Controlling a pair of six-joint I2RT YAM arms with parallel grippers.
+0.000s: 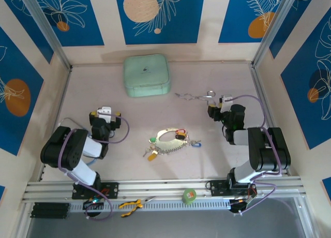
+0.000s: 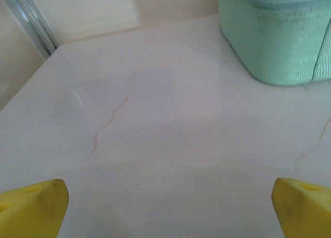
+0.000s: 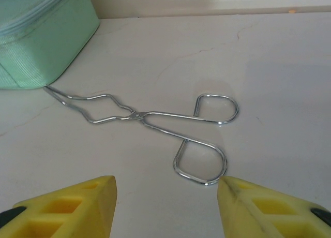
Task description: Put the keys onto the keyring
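Two arms flank the keyring, a thin silvery hoop lying mid-counter and well apart from both. The keys, with their coloured tags, are spread around the hoop. From above they are too small to tell whether every one is threaded.

The left end effector hangs over bare counter with its jaws spread wide and nothing between them, a mint-green case ahead to its right. The right end effector is also parted and empty. It faces a pair of silver forceps lying flat just ahead, one loop handle near its right fingertip and the tips reaching almost to the case.

The work appears to be at the reaching stage, with neither hoop nor key in hand. The next move likely calls for one arm to steady the hoop at the centre. The other must then make a low, exact pinch on a thin key lying flush against the surface.
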